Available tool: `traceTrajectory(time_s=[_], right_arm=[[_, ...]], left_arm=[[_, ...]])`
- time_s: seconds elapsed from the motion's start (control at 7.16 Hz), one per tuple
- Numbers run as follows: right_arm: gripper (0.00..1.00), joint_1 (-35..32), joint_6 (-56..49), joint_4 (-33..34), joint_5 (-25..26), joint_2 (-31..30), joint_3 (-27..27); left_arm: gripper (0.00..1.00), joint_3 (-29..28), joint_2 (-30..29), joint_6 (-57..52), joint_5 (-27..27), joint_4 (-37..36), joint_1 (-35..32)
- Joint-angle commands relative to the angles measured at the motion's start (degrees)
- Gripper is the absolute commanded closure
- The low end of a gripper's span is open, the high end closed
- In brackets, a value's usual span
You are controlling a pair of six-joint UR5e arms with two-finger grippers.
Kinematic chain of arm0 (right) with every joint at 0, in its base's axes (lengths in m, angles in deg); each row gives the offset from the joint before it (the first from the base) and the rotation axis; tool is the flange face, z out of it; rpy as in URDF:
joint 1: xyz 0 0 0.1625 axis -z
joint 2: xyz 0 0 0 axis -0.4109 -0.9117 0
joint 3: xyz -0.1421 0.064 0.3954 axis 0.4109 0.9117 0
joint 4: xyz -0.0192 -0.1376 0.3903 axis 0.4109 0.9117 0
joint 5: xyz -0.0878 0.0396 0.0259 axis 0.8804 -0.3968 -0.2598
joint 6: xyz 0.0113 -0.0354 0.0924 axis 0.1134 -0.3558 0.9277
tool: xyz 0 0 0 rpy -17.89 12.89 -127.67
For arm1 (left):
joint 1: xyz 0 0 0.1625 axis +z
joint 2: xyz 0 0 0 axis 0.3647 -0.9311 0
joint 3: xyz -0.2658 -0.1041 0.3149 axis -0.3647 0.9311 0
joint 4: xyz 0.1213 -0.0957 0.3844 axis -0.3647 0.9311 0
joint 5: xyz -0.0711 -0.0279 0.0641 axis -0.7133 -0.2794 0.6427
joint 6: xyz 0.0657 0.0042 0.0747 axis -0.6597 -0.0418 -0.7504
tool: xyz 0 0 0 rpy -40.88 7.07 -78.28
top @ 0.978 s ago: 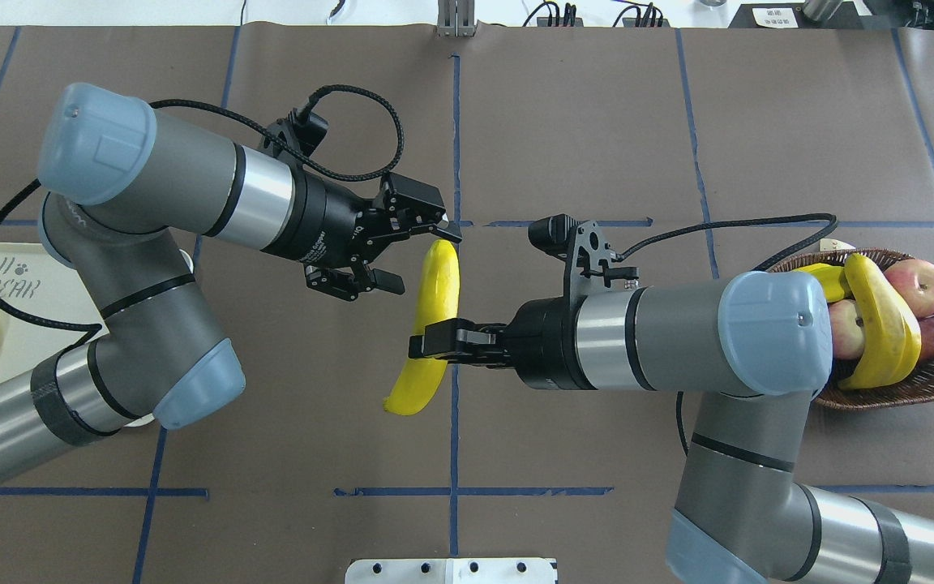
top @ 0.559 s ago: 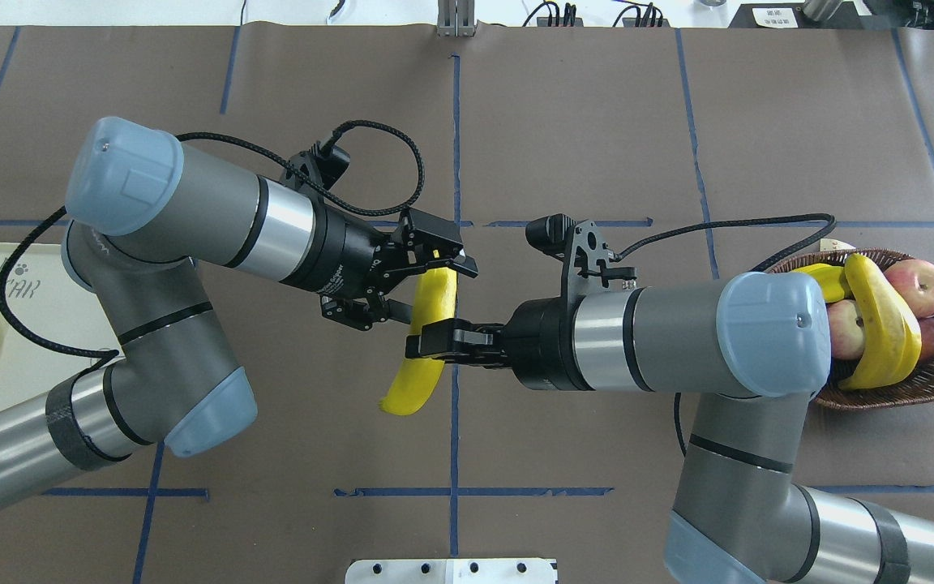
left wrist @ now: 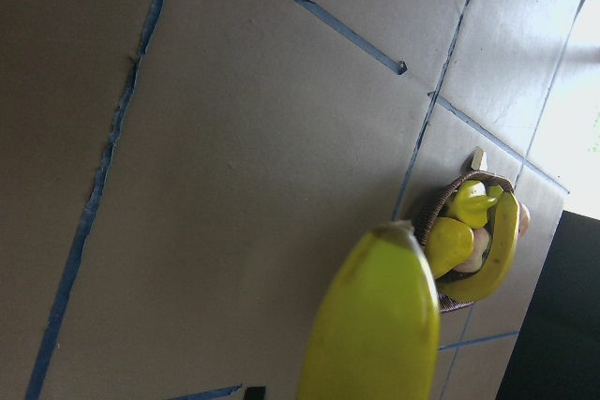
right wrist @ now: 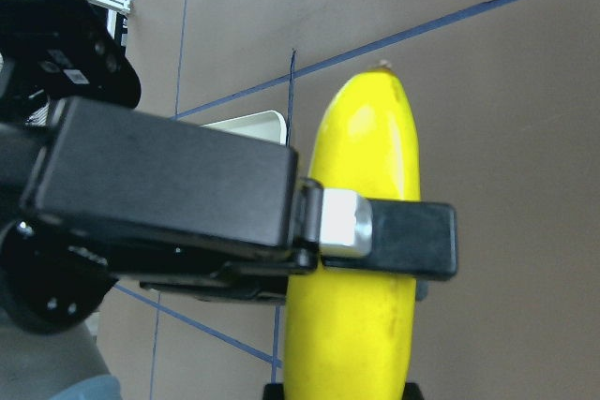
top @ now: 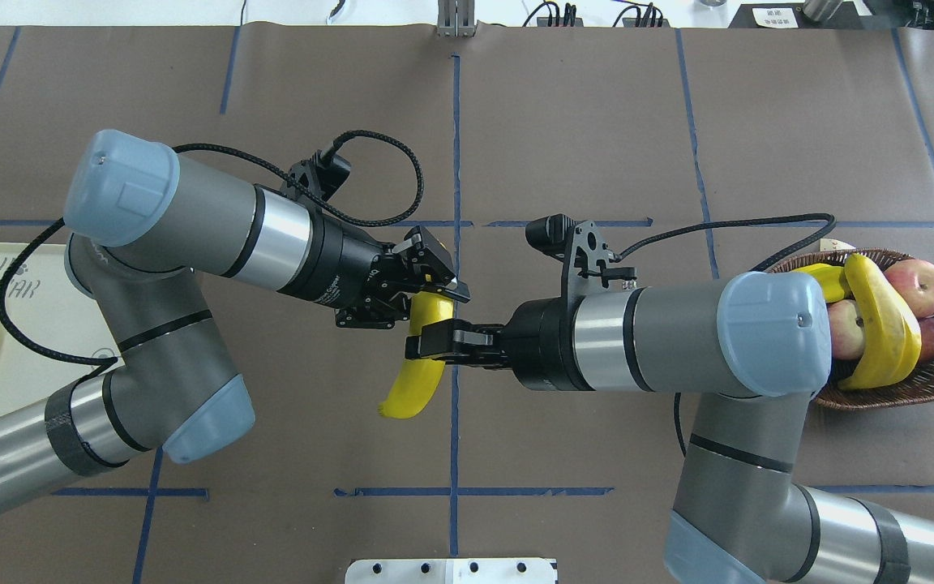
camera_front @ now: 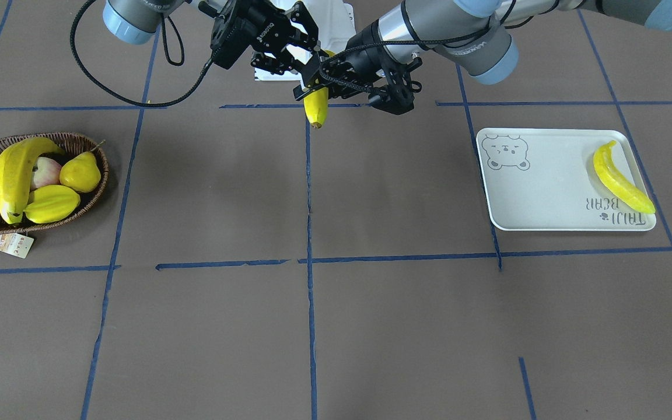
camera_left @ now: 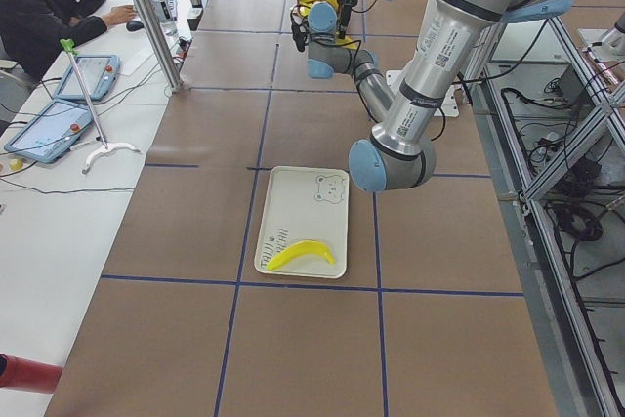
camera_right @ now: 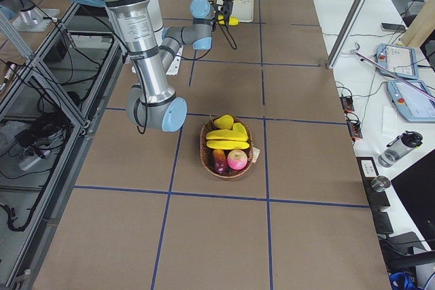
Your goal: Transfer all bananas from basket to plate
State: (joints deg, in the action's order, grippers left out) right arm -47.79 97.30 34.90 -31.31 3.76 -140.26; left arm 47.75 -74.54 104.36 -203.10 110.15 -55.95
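Here, the right hand (top: pixel 425 344) is closed on the held banana (top: pixel 409 388), which is gripped across its middle. This is shown plainly in the right wrist view, where one finger (right wrist: pixel 408 241) is laid flat across the yellow skin. The fruit is carried in the air above the counter (top: pixel 580 122), and its free tip hangs out below the grip.

Directly opposite, the left hand (top: pixel 422 302) is set about the banana's other end, with a finger on either side of it. Whether those fingers are already pressed onto the fruit cannot be told from these views.

A hand-over in mid-air is therefore judged to be the step in hand. Far behind the left hand, past its elbow, the plate (top: pixel 5 365) is found, and a second banana (camera_front: pixel 622 178) is already laid along its edge. Well behind the right hand, beyond its shoulder joint, the basket (top: pixel 905 395) is seen. At least one basket banana (top: pixel 880 324) is left in it among other fruit, so the task is judged to be partly done.

For the next move, a firm hold by the left hand is called for before the right hand's fingers are released. The right hand should then be drawn straight back, so that the fruit is not twisted out of the new grip. After that, the banana can be carried back to the plate.
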Motion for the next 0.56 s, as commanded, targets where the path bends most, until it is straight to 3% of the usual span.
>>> traceTrajectory(time_s=[0.0,0.42], right_arm=[[0.00,1.1,0.2,0.0,0.0,-0.4,-0.1],[0.00,0.6,0.2,0.6,-0.4,-1.5,-2.5]], left_arm=[[1.00,-0.3,0.3,-2.6,0.0,0.4,-0.2],[1.00,-0.8,1.1,-2.8,-0.1,-0.4,-2.1]])
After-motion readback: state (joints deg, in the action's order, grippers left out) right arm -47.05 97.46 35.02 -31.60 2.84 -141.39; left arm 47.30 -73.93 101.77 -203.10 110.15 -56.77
